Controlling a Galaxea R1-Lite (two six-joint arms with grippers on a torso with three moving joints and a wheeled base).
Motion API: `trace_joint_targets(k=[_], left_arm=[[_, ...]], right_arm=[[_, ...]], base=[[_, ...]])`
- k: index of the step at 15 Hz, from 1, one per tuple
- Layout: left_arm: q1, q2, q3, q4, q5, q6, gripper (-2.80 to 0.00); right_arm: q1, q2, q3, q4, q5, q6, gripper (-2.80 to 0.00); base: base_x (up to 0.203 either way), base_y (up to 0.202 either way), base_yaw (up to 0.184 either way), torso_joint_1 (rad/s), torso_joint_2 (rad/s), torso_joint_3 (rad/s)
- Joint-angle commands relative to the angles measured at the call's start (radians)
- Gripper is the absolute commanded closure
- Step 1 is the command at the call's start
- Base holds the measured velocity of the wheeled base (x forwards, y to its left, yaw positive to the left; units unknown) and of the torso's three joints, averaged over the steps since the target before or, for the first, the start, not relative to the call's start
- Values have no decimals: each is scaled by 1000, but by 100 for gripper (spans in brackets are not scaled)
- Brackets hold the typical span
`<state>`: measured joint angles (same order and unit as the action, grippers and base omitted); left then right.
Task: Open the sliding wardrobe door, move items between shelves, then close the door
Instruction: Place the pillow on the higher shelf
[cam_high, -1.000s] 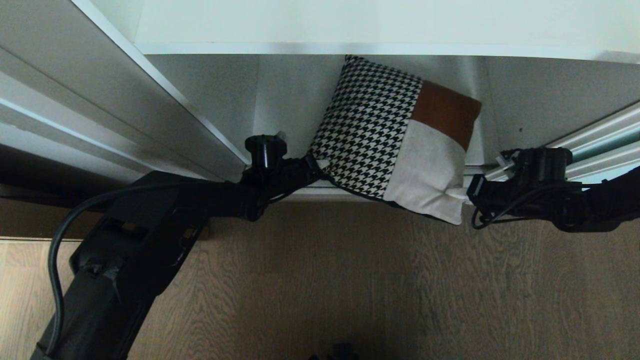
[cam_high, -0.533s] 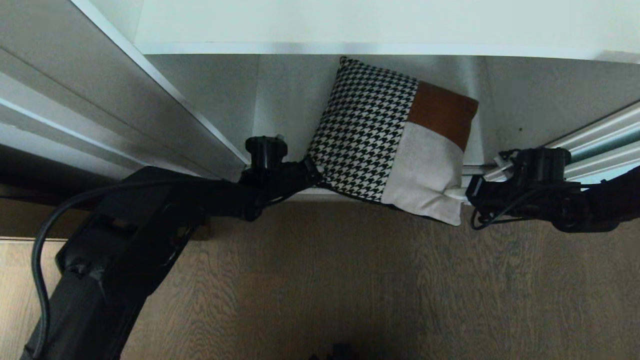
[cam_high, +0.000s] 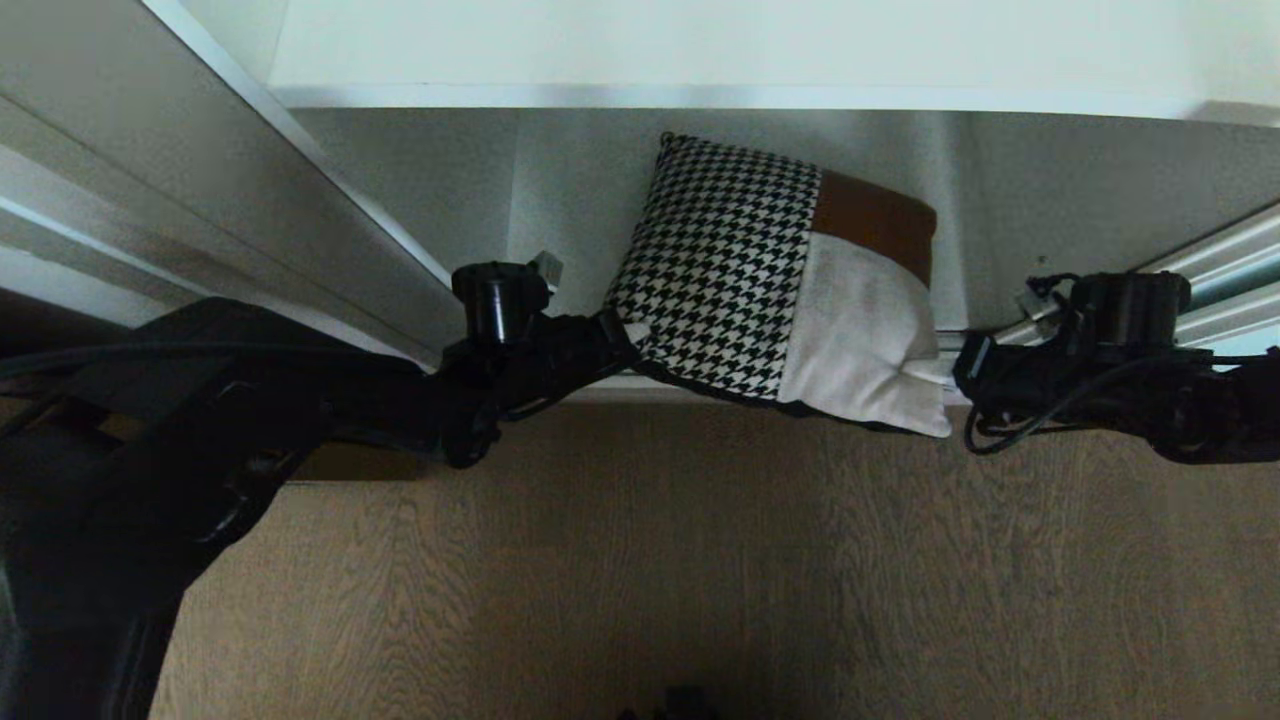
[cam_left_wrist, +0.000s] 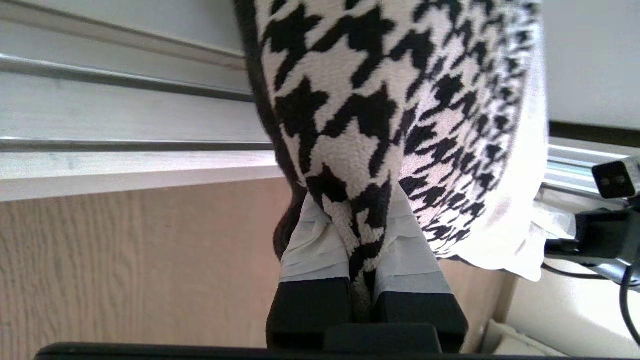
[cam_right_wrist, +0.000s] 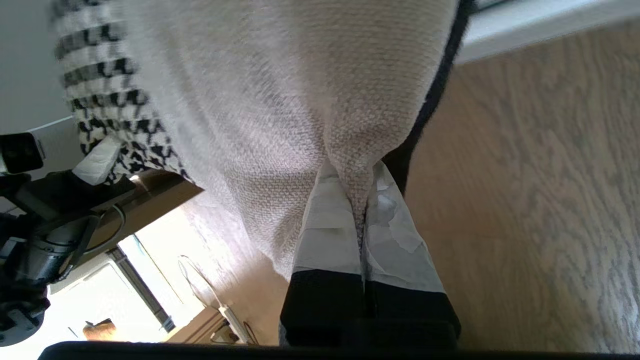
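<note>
The cushion (cam_high: 775, 290) hangs tilted before the white shelf (cam_high: 700, 98), above the wooden floor (cam_high: 650, 560). Left end effector (cam_high: 622, 338) pinches its houndstooth corner; right end effector (cam_high: 948, 385) clamps its cream corner.

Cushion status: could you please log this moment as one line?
cushion: tilted at shelf edge | left hand: shut on cushion | right hand: shut on cushion
</note>
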<state>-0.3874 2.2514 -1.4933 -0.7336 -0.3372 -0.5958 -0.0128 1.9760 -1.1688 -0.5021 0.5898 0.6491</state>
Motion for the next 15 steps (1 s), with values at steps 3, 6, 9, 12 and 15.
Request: trace_joint_targets(k=[3, 6, 9, 12, 15], left_arm=[[-44, -132, 107, -8, 8, -1, 0], [-84, -196, 174, -6, 20, -3, 0], [-118, -246, 195, 2, 28, -3, 0], [-129, -284, 252, 7, 30, -6, 0], [-139, -306, 273, 7, 48, -2, 0]], right_arm=[[16, -125, 71, -43, 3, 10, 0], [20, -175, 125, -50, 3, 6, 0], [25, -251, 182, -83, 5, 1, 0], [34, -335, 235, -92, 6, 5, 0], [45, -400, 277, -85, 7, 7, 0]], base=[[0, 0, 0, 0, 0, 0], [0, 0, 0, 0, 0, 0], [0, 0, 0, 0, 0, 0], [0, 0, 0, 0, 0, 0], [0, 0, 0, 0, 0, 0]])
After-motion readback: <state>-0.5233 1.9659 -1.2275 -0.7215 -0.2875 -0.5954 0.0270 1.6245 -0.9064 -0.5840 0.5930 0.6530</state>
